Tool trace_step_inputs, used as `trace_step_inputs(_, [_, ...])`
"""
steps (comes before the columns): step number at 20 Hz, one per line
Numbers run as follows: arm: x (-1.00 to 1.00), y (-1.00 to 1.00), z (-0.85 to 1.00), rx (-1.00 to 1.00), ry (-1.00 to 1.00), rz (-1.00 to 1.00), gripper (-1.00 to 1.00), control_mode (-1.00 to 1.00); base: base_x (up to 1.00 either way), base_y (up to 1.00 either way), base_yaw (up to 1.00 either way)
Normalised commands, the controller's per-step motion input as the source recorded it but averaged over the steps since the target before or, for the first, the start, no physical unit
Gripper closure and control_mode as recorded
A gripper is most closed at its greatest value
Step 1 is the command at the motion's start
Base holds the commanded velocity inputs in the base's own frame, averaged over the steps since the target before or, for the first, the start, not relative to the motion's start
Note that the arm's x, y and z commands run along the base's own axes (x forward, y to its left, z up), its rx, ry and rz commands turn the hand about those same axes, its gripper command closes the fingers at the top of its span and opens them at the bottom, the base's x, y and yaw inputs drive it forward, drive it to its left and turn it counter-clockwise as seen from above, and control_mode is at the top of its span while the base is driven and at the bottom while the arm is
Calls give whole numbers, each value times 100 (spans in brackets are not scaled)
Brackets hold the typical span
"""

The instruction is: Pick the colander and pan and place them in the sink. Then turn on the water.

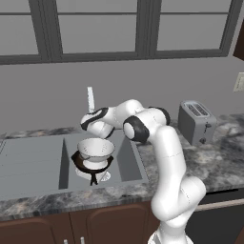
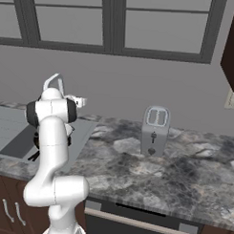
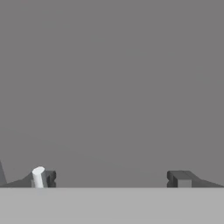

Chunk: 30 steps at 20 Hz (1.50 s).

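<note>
Seen in the sink (image 1: 126, 164), a grey rectangular metal basin sunk into the bench (image 1: 214, 162): colander (image 1: 96, 151) and pan (image 1: 90, 167), stacked. Colander upright, mouth up, seated in the pan; white, rounded, pricked with small holes, ring foot just visible above the dark rim. Pan flat on the basin floor, shallow, round, brown-black, its short black handle pointing toward the front edge of the bench, so long axis running front to back. Left of the basin, a flat ridged drainboard (image 1: 28, 164) of the same grey metal.

Rising behind the basin, a tall slim pale tap (image 1: 90, 99), vertical in the left base view; from the right base view its top curving over in a thin arch (image 2: 53, 81).

Reaching over the basin toward the back wall, the white arm, folded at its dark elbow above the colander. End effector (image 3: 109, 179) with fingers wide apart, clamped on nothing: two small dark tips (image 3: 179, 178) low in the hand view, facing plain grey wall. Beside the left-hand tip, a short white cylinder (image 3: 38, 177), possibly part of the tap, though too little shows to be sure.

Further right on the bench, well apart from the sink: a grey two-slot toaster (image 1: 196, 122), boxy with rounded corners. Bench top mottled grey and black stone, over dark brown wood cabinets (image 1: 100, 224). Above, grey-framed windows (image 1: 95, 28).
</note>
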Motion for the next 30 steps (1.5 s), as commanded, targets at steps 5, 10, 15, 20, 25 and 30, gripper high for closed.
trace_step_inputs(5, [0,-46,0,3,0,1,-100,-100,0,0,0])
trace_step_inputs(10, [0,-51,0,3,0,4,-100,-100,0,0,0])
trace_step_inputs(15, [0,-52,0,2,0,4,-100,-100,0,0,0])
trace_step_inputs(20, [0,-54,0,1,0,6,-100,-100,0,0,0])
trace_step_inputs(25, [0,-48,0,0,0,8,-100,-100,0,0,0])
trace_step_inputs(30, [1,-47,0,0,0,8,-100,-100,0,0,0])
